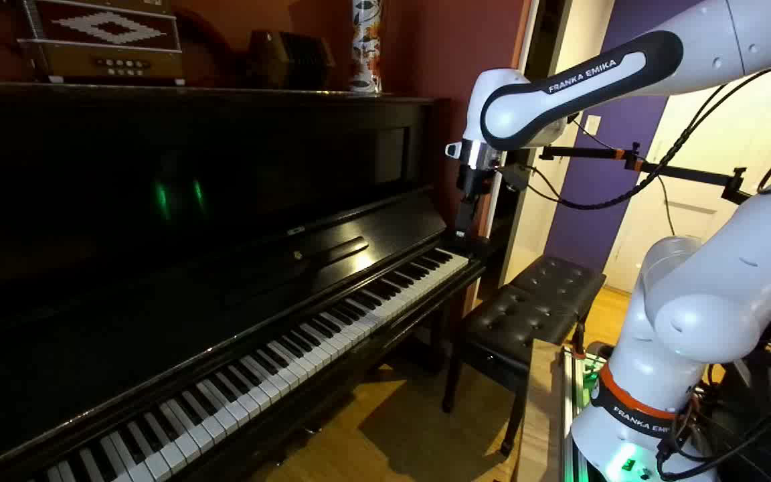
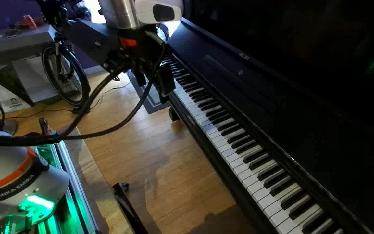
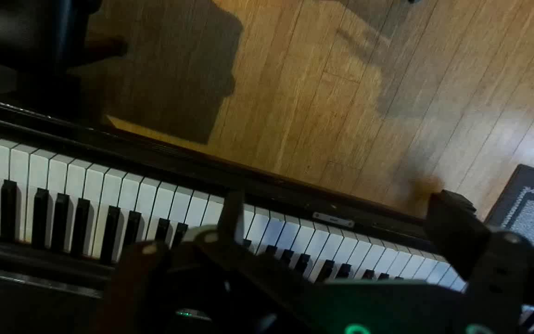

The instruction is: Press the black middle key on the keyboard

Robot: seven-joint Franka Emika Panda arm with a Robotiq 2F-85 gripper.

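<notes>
while grpr (image 3: 342,204) gapes — kybd (image 3: 196,207) crosses wrist view

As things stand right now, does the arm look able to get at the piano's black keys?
Probably yes: the end effector hangs near the keyboard, the black keys lie exposed with nothing seen on them, and the bench stands apart. The jaws are spread, though; closing them might help press just one.

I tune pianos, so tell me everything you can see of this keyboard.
The keyboard is a long, straight row of smooth-looking white keys, with narrower, raised black keys in twos and threes along the back. It lies roughly level and uncovered in the black upright piano. No key looks pressed. The open gripper hides part of it in the wrist view; no contact shows.
</notes>
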